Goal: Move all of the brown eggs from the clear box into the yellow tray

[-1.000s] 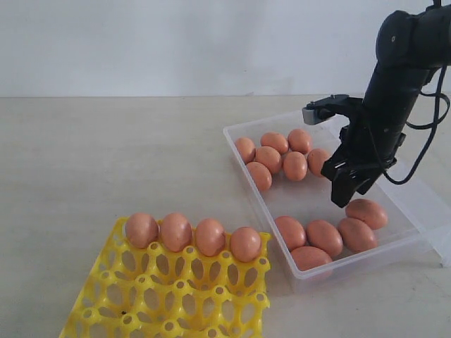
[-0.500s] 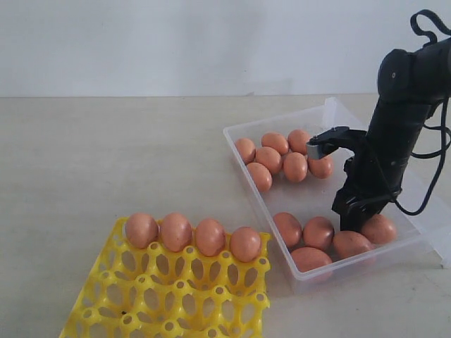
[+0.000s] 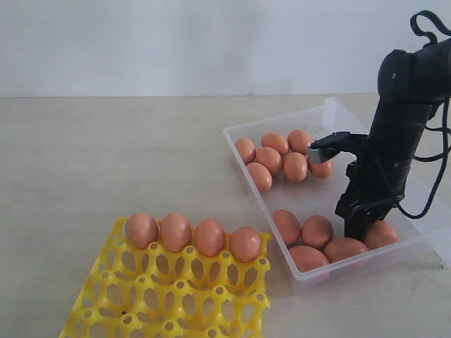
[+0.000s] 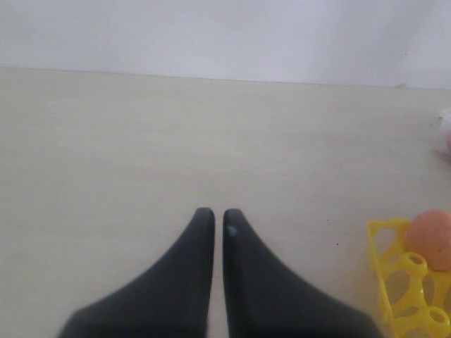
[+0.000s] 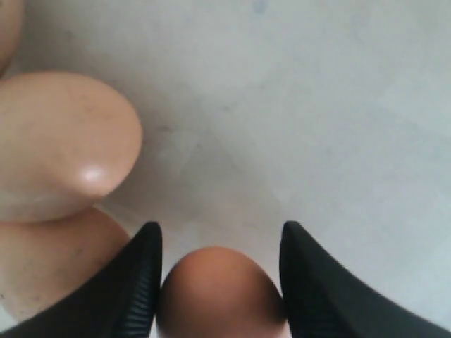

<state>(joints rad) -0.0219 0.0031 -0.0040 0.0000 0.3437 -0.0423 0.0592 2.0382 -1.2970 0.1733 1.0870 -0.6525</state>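
Low at the five-o'clock corner of the clear box (image 3: 318,198), the right gripper (image 3: 358,229) straddles a brown egg (image 5: 220,292) with fingers (image 5: 134,282) parted, where crowding neighbours (image 5: 63,148) and an off-centre squeeze could squirt or crack it.

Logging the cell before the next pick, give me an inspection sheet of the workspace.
Surface: plain beige table.
Job's things: clear box holds eggs in two clusters; yellow tray has four in its back row.
Clutter: nothing seen.
Claws: right claw straddles one egg in the box, grip unclear; left claw shut, holding nothing.
Cables: black cable loops off the right arm.
Surroundings: plain pale wall.
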